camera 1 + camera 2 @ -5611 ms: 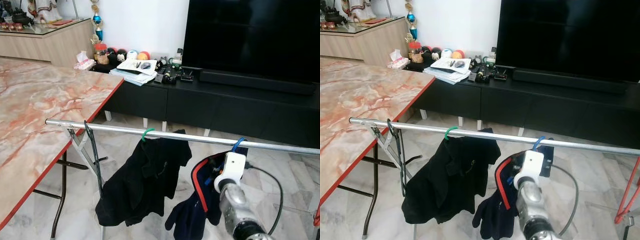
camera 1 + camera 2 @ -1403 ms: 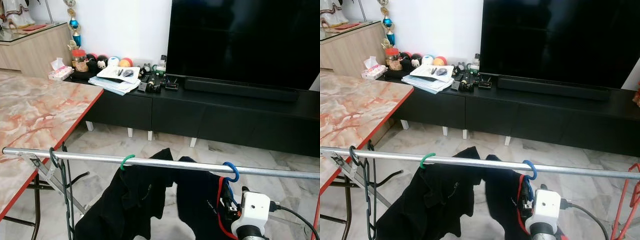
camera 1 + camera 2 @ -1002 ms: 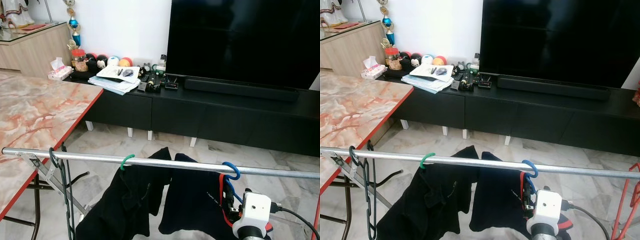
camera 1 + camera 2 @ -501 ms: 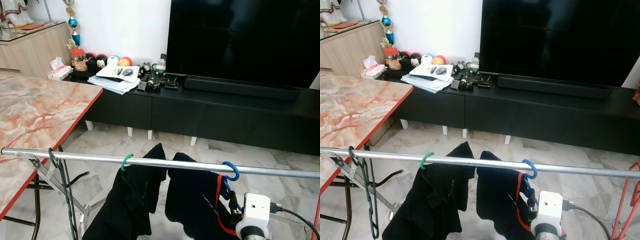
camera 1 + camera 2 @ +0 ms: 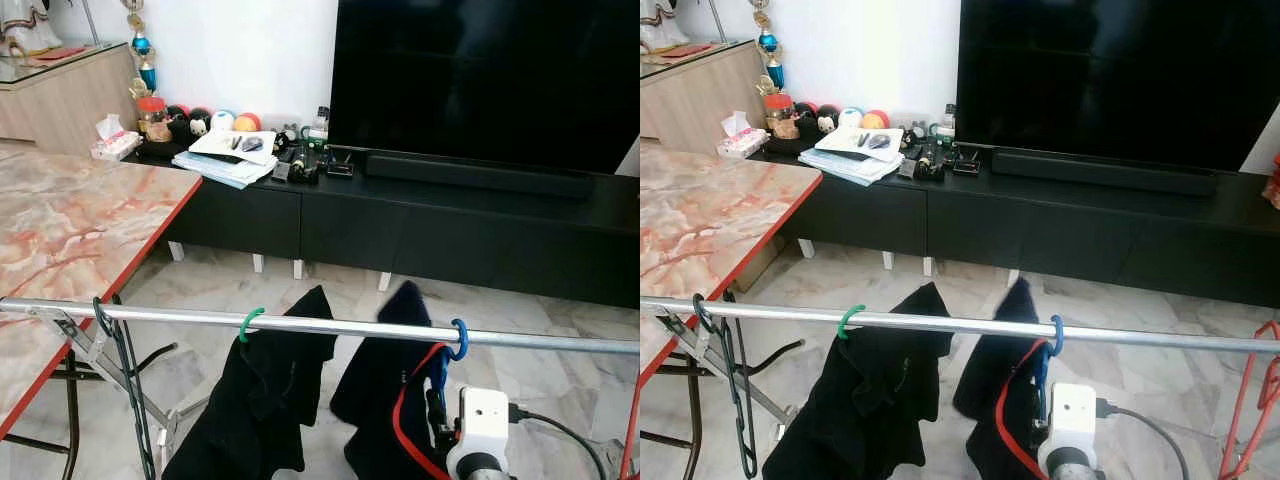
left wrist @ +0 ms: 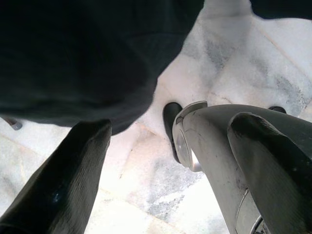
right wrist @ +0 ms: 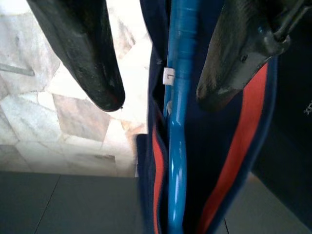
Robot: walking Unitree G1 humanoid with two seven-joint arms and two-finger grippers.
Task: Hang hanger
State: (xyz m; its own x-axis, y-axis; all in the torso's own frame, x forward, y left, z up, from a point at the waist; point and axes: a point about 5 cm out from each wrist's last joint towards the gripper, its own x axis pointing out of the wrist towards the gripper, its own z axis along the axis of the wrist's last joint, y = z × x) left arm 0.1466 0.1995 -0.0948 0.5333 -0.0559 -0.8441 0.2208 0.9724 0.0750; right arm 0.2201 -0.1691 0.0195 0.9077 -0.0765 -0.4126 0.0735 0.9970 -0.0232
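Observation:
A silver rail (image 5: 330, 326) runs across in front of me. The blue hanger's hook (image 5: 459, 340) sits over the rail. From it hangs a navy garment with red trim (image 5: 385, 410), partly flung up behind the rail. My right arm (image 5: 483, 425) reaches up just below the hook. In the right wrist view the blue hanger (image 7: 178, 146) runs between the fingers of my right gripper (image 7: 161, 102), which is open, with a gap on each side. My left gripper (image 6: 168, 126) hangs low and open over the marble floor, under black cloth.
A green hanger (image 5: 250, 322) with a black garment (image 5: 260, 400) hangs left of the blue one. Black hangers (image 5: 110, 340) hang at the rail's left end. A marble table (image 5: 70, 230) stands at left, a black TV cabinet (image 5: 450, 220) behind, a red frame (image 5: 1255, 400) at right.
The camera has shifted since the earliest frames. The navy garment has swung and its cloth has flipped up behind the rail. My right wrist has moved slightly left.

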